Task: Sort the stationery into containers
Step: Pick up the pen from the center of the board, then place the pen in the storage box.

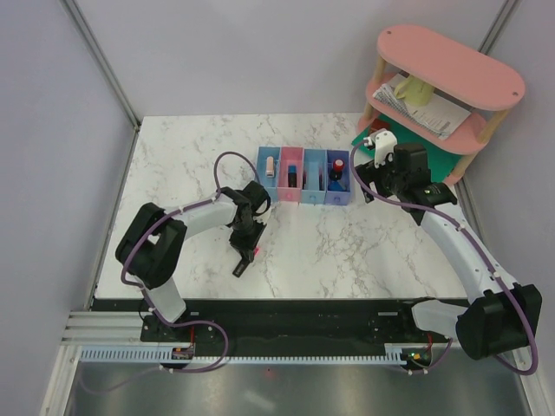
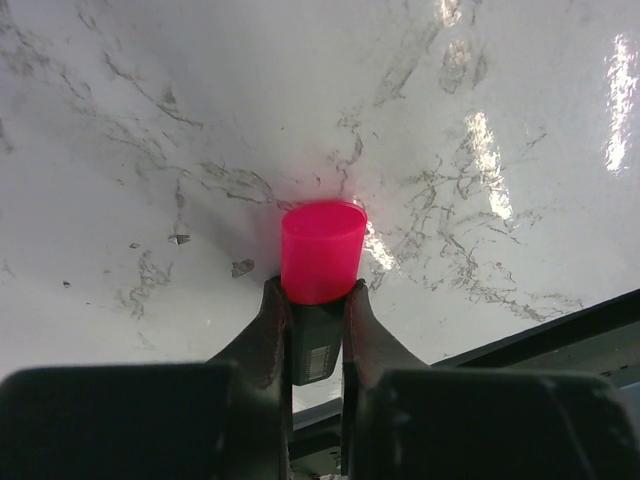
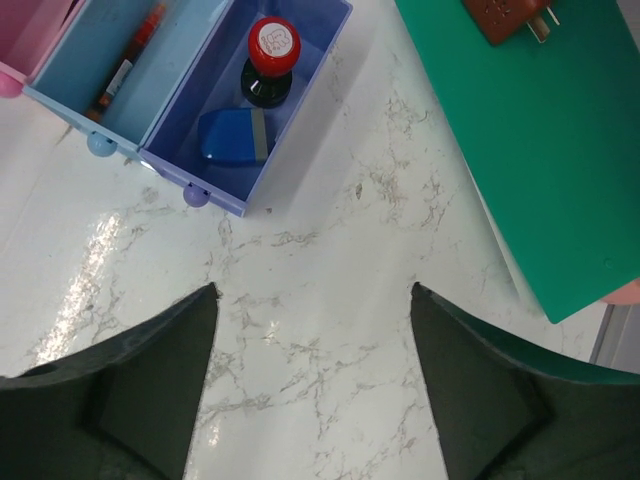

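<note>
My left gripper [image 1: 251, 249] [image 2: 315, 290] is shut on the black highlighter with the pink cap [image 1: 241, 264] [image 2: 320, 250], low over the marble, cap pointing away from the near edge. The row of four bins [image 1: 303, 198] stands at mid-table. The beige eraser [image 1: 270, 165] is in the left light blue bin. A black highlighter [image 1: 292, 173] is in the pink bin. A red pen [image 3: 125, 65] lies in the second light blue bin. The black-red bottle [image 3: 272, 50] and blue-white block [image 3: 232, 135] are in the purple bin [image 3: 300, 110]. My right gripper [image 1: 371, 172] [image 3: 313, 290] is open and empty, just right of that bin.
The pink oval two-tier shelf [image 1: 451, 65] stands at the back right with the yellow mug [image 1: 416, 89] and stack of papers [image 1: 438, 114]. A green mat [image 1: 434, 158] [image 3: 540, 130] lies under it, with a brown-red object [image 3: 505, 15] on it. The table's near edge [image 1: 277, 301] is close to the left gripper.
</note>
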Motion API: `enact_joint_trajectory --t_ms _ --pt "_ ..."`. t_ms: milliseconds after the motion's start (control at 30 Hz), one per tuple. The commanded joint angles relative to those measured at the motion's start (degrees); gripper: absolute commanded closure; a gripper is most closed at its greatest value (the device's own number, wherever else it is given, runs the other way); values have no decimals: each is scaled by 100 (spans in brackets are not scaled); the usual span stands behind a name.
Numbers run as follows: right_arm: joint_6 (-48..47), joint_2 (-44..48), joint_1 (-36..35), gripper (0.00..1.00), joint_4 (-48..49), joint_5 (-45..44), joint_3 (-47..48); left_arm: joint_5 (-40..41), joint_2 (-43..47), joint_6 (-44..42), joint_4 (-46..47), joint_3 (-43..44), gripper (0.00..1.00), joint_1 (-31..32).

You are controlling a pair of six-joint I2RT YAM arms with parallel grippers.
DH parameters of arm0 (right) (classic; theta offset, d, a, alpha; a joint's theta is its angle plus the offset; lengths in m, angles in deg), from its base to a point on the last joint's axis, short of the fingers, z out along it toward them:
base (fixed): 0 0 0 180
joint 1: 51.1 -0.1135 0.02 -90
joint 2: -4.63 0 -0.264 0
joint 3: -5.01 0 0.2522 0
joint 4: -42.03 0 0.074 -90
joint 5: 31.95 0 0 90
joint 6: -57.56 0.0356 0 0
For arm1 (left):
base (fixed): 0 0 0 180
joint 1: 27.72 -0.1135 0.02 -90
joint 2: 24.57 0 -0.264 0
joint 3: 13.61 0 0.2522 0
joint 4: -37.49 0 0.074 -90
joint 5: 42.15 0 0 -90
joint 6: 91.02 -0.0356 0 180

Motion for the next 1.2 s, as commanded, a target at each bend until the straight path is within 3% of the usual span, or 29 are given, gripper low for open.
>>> enact_joint_trajectory --t_ms 0,233,467,767,1167 --pt "-19 149 27 6 -26 88 288 -361 -245 -15 642 -40 98 105" --pt "-89 158 36 2 0 0 112 -844 300 -138 562 592 98 97" --pt "-133 202 62 2 141 -132 -151 -792 46 29 500 2680 98 -26" --pt "-125 -62 89 2 317 -132 -319 -168 -1817 477 527 5318 98 -457" --pt "-142 -264 98 2 308 -290 -266 17 -3400 548 685 6534 98 -782"
